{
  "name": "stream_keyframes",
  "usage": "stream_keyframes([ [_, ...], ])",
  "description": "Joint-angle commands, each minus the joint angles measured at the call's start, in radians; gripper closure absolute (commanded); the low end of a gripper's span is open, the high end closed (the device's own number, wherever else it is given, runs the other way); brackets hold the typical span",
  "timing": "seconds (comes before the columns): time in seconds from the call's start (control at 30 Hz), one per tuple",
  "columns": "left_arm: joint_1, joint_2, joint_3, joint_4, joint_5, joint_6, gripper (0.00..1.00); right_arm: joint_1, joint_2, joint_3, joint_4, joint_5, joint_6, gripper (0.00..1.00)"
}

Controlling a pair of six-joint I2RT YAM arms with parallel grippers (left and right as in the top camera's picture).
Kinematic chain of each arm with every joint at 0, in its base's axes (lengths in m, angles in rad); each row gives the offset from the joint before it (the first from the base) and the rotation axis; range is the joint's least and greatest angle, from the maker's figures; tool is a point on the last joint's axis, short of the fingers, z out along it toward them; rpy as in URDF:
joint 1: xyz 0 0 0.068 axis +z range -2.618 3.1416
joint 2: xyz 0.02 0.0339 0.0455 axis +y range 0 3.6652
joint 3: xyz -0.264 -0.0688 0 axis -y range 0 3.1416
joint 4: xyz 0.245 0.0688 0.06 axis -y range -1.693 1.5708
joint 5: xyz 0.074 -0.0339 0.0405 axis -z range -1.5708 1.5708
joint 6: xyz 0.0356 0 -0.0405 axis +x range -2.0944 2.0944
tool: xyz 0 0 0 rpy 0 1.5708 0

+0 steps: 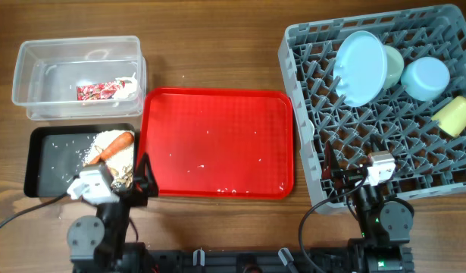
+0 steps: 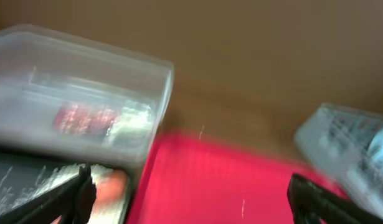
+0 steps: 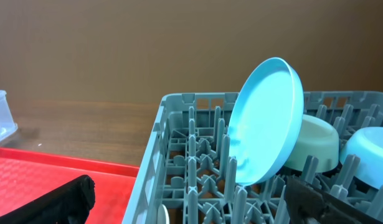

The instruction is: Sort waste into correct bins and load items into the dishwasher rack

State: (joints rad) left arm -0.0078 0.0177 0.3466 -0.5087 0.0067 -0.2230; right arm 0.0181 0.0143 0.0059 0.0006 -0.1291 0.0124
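Observation:
The clear tub holds the red-and-white wrapper and white tissue. The black tray holds the orange carrot and rice scraps. The grey rack holds the light blue plate on edge, the pale green bowl, the light blue bowl and the yellow cup. My left gripper is open and empty at the black tray's right edge. My right gripper is open and empty over the rack's front left corner. A white rim shows low in the rack.
The large red tray lies between the bins and the rack, with a few pale crumbs on it. The left wrist view is blurred; it shows the tub, the red tray and the carrot. Bare wooden table lies beyond.

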Motion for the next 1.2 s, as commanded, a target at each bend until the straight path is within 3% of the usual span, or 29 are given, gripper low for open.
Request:
stream_keyframes([
  [0.0,0.006,-0.014,-0.182,0.323,0.066,0.066,0.00,0.005,-0.010,0.000,0.006,0.013,-0.012,0.00],
  [0.13,0.006,-0.014,-0.338,0.651,0.121,0.183,0.00,0.005,-0.010,0.000,0.006,0.013,-0.012,0.00],
  [0.27,0.006,-0.014,-0.341,0.445,0.131,0.200,0.00,0.005,-0.010,0.000,0.006,0.013,-0.012,0.00],
  [1.17,0.005,-0.014,-0.341,0.444,0.138,0.178,0.00,0.005,-0.010,0.000,0.006,0.013,-0.012,0.00],
])
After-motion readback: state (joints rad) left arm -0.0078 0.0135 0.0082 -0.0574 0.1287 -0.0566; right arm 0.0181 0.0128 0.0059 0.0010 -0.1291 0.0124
